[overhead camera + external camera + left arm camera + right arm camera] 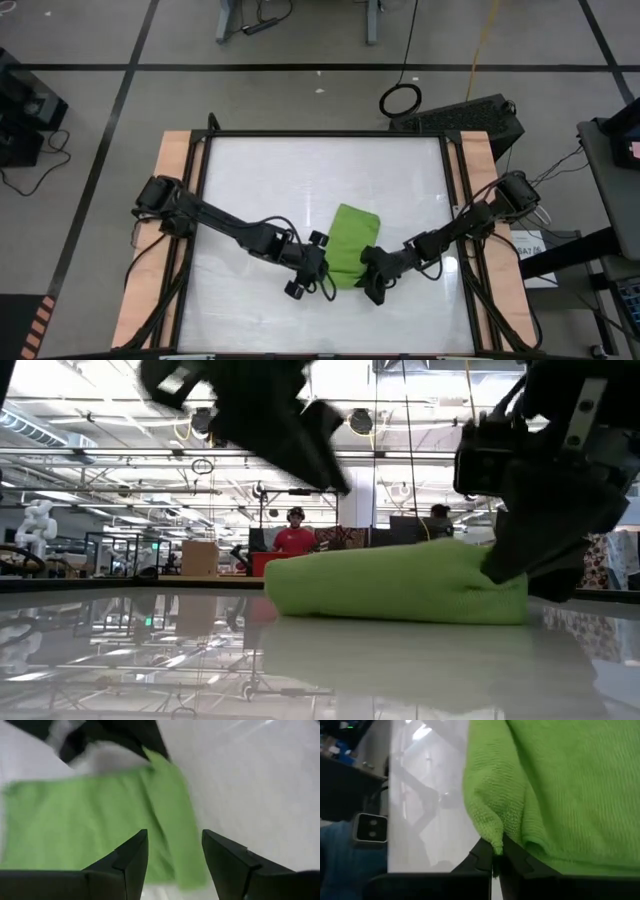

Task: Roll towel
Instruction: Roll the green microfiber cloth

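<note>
Pinching a fold at the towel's [351, 245] near corner, the right gripper [373, 278] has its fingers [512, 857] pressed together on the green cloth, tip low against the tabletop [300, 180]. Towel's a lime-green bundle, folded over into a thick strip, lying a bit right of centre toward the near edge of the white tabletop. Left gripper [318, 268] sits just beside the towel's other side, fingers [132, 857] spread apart with nothing between them, hovering over the cloth's edge. Low view shows it raised off the surface. Somebody in a red shirt [295, 538] is way back in the room.
</note>
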Controlling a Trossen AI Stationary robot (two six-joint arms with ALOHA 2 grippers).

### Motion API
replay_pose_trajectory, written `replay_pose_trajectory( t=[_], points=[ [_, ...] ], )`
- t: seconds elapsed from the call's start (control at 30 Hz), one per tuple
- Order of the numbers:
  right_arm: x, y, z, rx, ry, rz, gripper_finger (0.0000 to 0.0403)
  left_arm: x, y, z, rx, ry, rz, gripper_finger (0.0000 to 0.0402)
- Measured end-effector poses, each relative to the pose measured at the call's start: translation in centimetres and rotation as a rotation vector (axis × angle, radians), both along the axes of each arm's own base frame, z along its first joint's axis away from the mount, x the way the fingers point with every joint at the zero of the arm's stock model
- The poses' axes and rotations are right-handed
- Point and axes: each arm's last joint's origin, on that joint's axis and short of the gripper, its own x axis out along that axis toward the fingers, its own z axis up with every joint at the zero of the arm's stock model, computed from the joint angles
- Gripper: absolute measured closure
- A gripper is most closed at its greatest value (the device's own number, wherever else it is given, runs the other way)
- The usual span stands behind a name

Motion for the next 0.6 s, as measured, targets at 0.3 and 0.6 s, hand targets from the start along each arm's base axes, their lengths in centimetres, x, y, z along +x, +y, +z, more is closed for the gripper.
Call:
replay_pose_trajectory(
  t=[0.3,0.6],
  points=[
    [-0.7,0.5,-0.5,0.077,0.1,-0.086,0.0399,-2.1,-1.3,-3.8,0.06,-0.041,0.041,0.021],
    [-0.6,0.8,-0.2,0.123,0.083,-0.11,0.0399,-2.6,-1.5,-5.1,0.042,-0.086,0.023,0.021]
  ],
)
